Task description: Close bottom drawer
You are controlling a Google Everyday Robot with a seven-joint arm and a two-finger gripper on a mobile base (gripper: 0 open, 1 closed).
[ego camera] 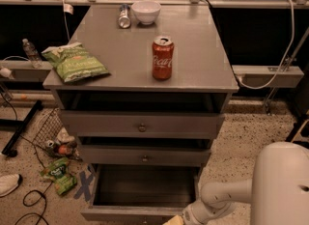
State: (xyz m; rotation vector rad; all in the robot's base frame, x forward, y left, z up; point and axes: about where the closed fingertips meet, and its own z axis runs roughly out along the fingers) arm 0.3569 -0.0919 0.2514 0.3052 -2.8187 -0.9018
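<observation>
The bottom drawer [140, 190] is the lowest of three grey drawers and is pulled far out, its dark interior showing. Its front edge [130, 214] runs along the bottom of the view; its knob just shows at the bottom edge. My gripper [175, 220] is at the bottom edge, at the right end of the drawer's front, mostly cut off by the frame. My white arm [227, 200] reaches in from the lower right.
The middle drawer [145, 155] and top drawer [142, 123] stand slightly open. On the cabinet top are a red cola can [162, 58], a green chip bag [73, 62], a white bowl [146, 11] and a lying can [124, 16]. Litter [58, 171] and cables lie on the floor to the left.
</observation>
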